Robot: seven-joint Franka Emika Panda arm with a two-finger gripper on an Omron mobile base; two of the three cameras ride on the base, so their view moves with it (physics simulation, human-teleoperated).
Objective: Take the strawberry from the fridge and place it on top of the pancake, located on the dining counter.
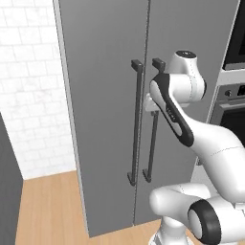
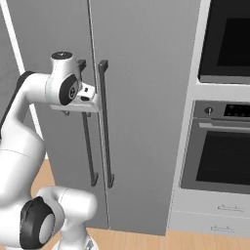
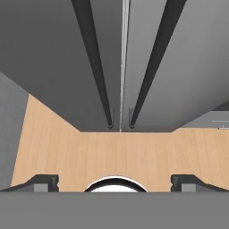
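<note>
Grey fridge (image 1: 105, 95) doors are both shut, with the two dark bar handles side by side at the seam, left handle (image 1: 136, 122) and right handle (image 2: 104, 124). The gripper (image 3: 114, 182) is spread wide and aimed down along the door seam, hand right up by the handle tops, probably lining up to grab one and pull. Strawberry's presumably inside, so that door has to open first. An oven (image 2: 217, 146) sits to the right.

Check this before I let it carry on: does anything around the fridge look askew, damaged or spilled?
Nothing stands out. The fridge doors are shut and flush, both bar handles hang straight, and the wood floor is clean. The end effector is open near the handles.
</note>
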